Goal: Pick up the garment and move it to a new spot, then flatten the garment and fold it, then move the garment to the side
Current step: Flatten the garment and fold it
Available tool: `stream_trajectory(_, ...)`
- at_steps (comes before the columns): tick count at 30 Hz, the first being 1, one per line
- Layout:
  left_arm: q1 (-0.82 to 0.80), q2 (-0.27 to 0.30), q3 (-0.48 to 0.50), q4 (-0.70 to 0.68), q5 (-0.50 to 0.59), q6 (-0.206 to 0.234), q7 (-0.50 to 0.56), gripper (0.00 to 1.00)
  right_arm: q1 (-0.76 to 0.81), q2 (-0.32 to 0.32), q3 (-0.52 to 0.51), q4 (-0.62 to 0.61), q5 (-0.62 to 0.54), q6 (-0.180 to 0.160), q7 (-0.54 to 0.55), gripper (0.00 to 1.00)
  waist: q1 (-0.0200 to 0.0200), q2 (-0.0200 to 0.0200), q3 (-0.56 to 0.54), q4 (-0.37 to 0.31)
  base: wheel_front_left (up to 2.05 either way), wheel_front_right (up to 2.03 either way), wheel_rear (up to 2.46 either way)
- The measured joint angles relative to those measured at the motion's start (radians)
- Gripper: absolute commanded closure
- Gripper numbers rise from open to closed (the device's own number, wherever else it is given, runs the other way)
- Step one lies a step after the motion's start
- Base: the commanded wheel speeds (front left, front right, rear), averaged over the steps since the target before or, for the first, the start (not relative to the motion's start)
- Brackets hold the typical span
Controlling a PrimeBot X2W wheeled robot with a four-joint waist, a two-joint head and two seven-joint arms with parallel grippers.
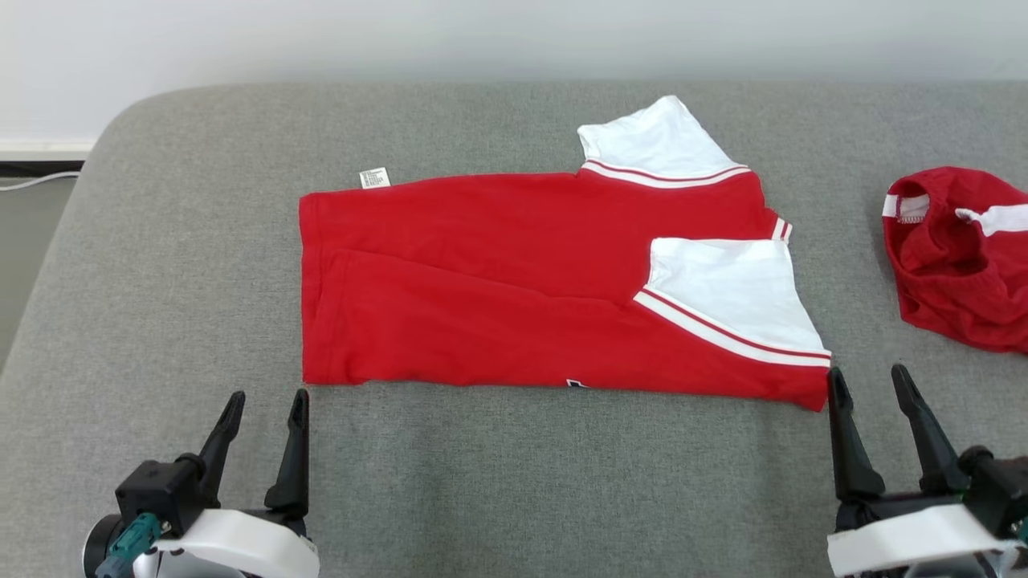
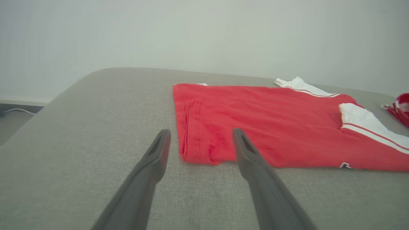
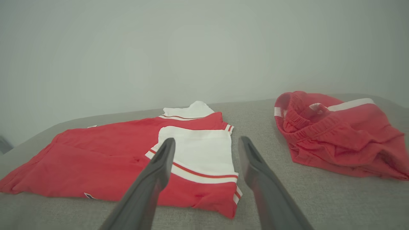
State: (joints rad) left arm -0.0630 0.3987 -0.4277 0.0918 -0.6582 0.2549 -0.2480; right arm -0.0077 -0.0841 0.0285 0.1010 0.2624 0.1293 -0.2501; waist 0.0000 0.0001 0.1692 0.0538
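Here, the garment [image 1: 498,281] shows an unreadable white tag [image 1: 374,177].

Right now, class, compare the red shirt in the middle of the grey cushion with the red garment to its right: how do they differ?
The shirt lies flat and folded, edges straight; the bunched garment sits crumpled in a heap. The shirt shows broad white sleeves; the bunched garment shows only narrow white trim. Both are red and white, resting on the grey cushion.
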Motion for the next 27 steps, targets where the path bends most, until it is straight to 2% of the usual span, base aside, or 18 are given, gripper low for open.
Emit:
stream_trajectory(7, 0.093, 0.023, -0.006, -0.073, 0.000, 0.047, 0.022, 0.00, 0.125, 0.024, -0.040, -0.039, -0.048, 0.000, 0.000, 0.00, 0.0000, 0.0000, -0.067, 0.012, 0.00, 0.00, 0.00)
stream_trajectory(10, 0.108, 0.031, -0.007, -0.086, 0.000, 0.051, 0.034, 0.00, 0.148, 0.030, -0.041, -0.049, -0.049, 0.000, 0.000, 0.00, 0.0000, 0.0000, -0.078, 0.012, 0.00, 0.00, 0.00)
stream_trajectory(24, 0.118, 0.034, -0.011, -0.113, -0.023, 0.053, 0.073, 0.00, 0.160, 0.044, -0.033, -0.047, -0.029, 0.000, 0.000, 0.00, 0.0000, 0.0000, -0.069, -0.001, 0.00, 0.00, 0.00)
stream_trajectory(27, 0.114, 0.025, -0.007, -0.105, -0.065, 0.031, 0.090, 0.00, 0.151, 0.045, -0.025, -0.033, -0.007, 0.000, 0.000, 0.00, 0.0000, 0.0000, -0.053, -0.004, 0.00, 0.00, 0.00)
